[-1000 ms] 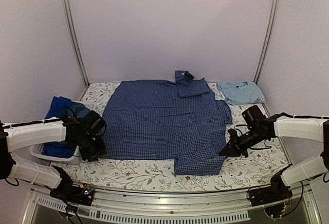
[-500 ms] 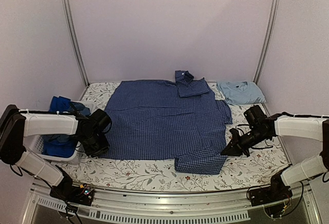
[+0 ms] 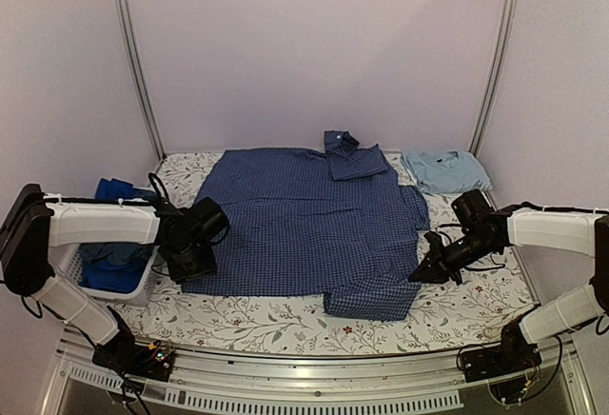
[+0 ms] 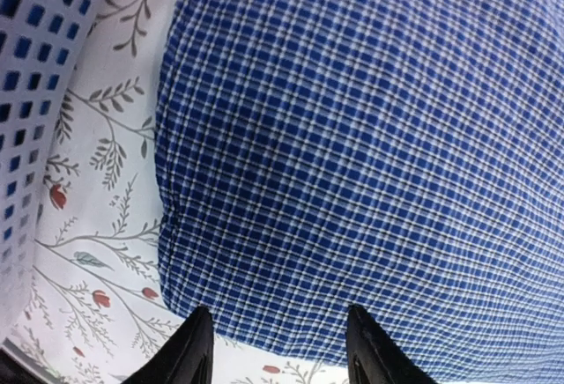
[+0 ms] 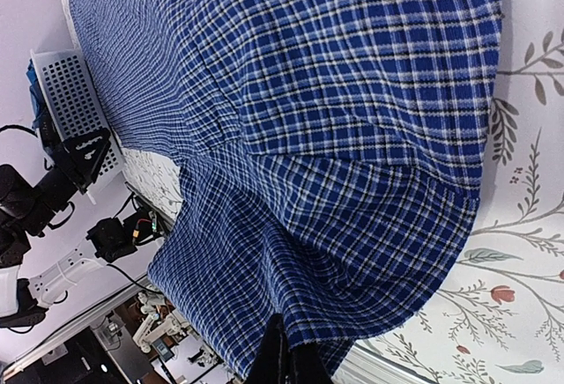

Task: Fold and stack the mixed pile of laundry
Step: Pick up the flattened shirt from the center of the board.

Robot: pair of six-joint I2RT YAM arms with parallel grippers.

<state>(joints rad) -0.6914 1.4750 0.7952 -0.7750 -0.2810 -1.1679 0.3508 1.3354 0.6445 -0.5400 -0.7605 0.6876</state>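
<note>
The dark blue small-check shirt (image 3: 304, 220) lies spread flat on the table, collar at the right and a sleeve folded over its near right corner. My left gripper (image 3: 193, 268) is open just above the shirt's near left corner; in the left wrist view (image 4: 278, 353) its fingertips (image 4: 196, 349) straddle the hem of the shirt (image 4: 352, 137). My right gripper (image 3: 420, 275) is shut on the shirt's near right edge; the right wrist view shows it (image 5: 284, 359) pinching the checked fabric (image 5: 335, 137). A folded light-blue shirt (image 3: 444, 169) lies at the back right. Brighter blue garments (image 3: 112, 193) sit in the basket.
A white perforated plastic basket (image 3: 128, 290) stands at the left edge, close beside my left arm; it also shows in the left wrist view (image 4: 31, 67) and the right wrist view (image 5: 75, 107). The floral tablecloth (image 3: 257, 318) shows along the front. Metal posts stand at the back corners.
My left gripper moved right, from beside the basket to the shirt's near left corner. My right gripper shifted slightly, still pinching the shirt's right edge.
</note>
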